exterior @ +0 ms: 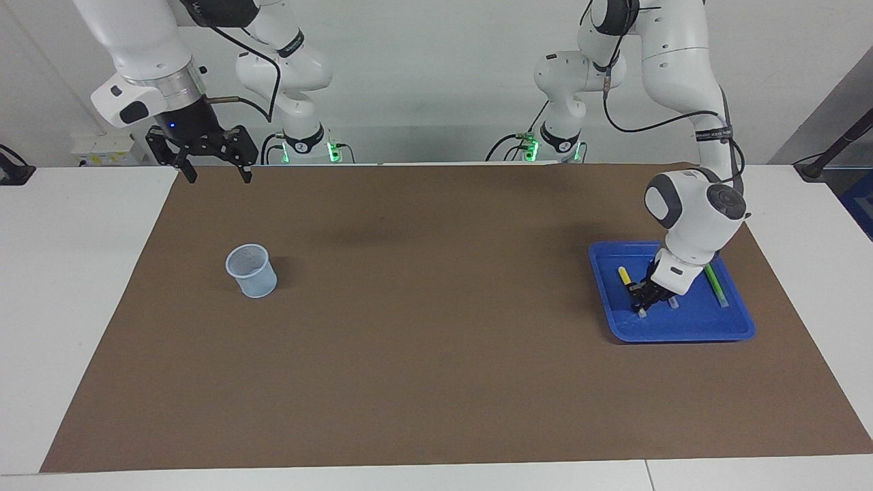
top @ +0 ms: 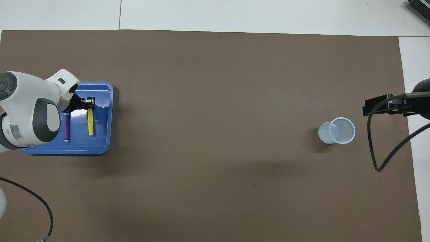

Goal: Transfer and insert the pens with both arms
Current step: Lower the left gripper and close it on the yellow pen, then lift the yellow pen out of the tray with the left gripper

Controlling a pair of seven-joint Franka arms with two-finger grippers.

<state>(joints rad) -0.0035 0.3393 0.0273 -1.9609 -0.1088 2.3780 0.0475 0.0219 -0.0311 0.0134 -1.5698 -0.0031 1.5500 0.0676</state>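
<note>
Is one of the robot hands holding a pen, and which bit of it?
Yes. The left gripper, down in the blue tray, is shut on the yellow pen near its pale end. The right gripper waits open, holding nothing.

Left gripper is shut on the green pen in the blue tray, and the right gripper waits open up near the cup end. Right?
Not quite: the left gripper is shut on the yellow pen, as the overhead view shows; the green pen lies untouched in the blue tray. The right gripper does wait open.
</note>
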